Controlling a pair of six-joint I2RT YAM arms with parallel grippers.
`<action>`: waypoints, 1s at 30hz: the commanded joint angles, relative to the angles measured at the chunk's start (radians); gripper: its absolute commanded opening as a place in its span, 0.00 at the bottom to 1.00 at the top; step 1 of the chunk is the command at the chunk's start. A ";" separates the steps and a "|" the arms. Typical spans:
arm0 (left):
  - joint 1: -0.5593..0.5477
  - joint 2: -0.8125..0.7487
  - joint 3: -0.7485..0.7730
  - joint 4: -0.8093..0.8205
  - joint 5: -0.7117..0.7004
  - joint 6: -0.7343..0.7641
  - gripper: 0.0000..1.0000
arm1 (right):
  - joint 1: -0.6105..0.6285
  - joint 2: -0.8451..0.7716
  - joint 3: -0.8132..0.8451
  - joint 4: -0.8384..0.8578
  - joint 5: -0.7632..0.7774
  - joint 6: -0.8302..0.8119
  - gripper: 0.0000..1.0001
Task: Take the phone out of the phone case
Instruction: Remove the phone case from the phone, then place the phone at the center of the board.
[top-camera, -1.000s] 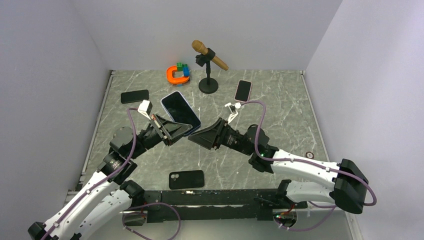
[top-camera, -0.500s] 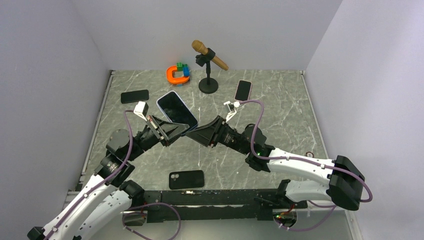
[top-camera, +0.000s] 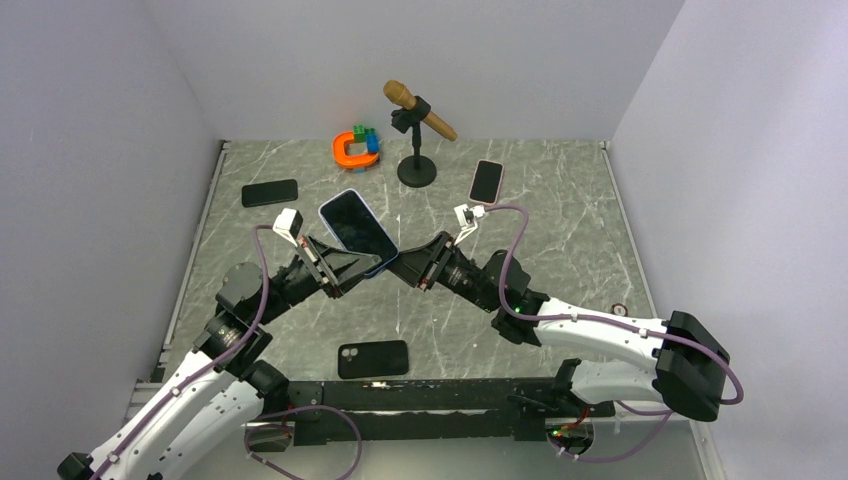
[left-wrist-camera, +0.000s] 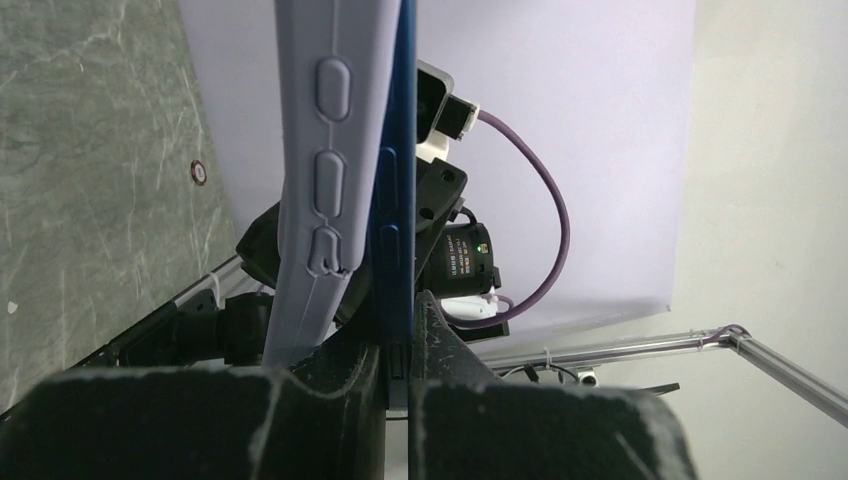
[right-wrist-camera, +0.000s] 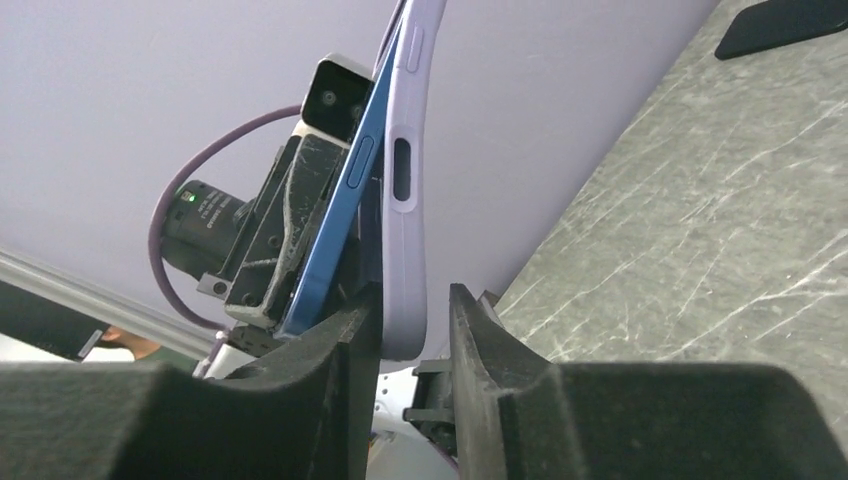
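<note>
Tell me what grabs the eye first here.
A blue phone is held aloft mid-table, pinched in the left arm's jaws. The right wrist view shows its lilac case gaping away from the phone's edge. A tan microphone on a stand stands at the back.

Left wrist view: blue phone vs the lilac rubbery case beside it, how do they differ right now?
Grip: the blue phone sits in the left gripper; the lilac case is between the right gripper's closing jaws.
Shape: the phone's edge runs straight; the case's edge bows away from it near the grippers.
Finish: phone glossy dark blue, case matte and pale.
Shared: both are held above the marble table, meeting at the far end.
</note>
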 joint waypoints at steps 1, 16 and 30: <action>-0.004 -0.019 0.020 0.131 0.042 -0.044 0.00 | -0.004 0.040 0.095 -0.029 0.044 -0.044 0.24; -0.021 0.023 0.009 0.231 0.147 -0.098 0.00 | -0.049 0.187 0.066 -0.317 0.317 0.040 0.00; 0.179 0.191 0.110 -0.328 -0.383 0.338 0.00 | -0.136 -0.413 -0.126 -0.801 0.491 0.054 0.00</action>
